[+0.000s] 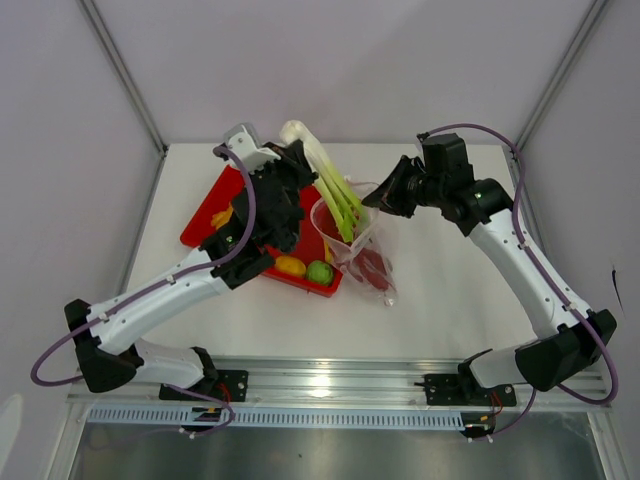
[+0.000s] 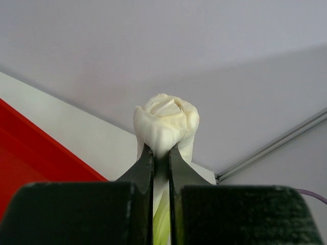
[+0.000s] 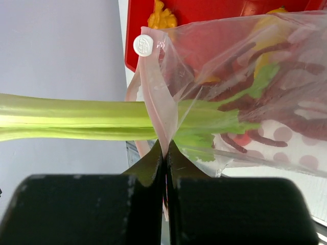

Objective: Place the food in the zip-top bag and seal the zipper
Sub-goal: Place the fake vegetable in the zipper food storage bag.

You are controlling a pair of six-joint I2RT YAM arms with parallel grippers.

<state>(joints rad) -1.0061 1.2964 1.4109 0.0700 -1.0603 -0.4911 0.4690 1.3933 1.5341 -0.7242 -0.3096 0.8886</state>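
Leek clamped by left end effector | zipper pinched by right end effector

The right tool has its fingertips pressed together on the pinkish-red zipper at the mouth of the clear zip-top bag, just below a white round tab on that strip. The leek stalk stands upright through the mouth, its green leaves inside among the red chillies. Beyond the bag lies the red tray, with the orange ruffled piece on it.
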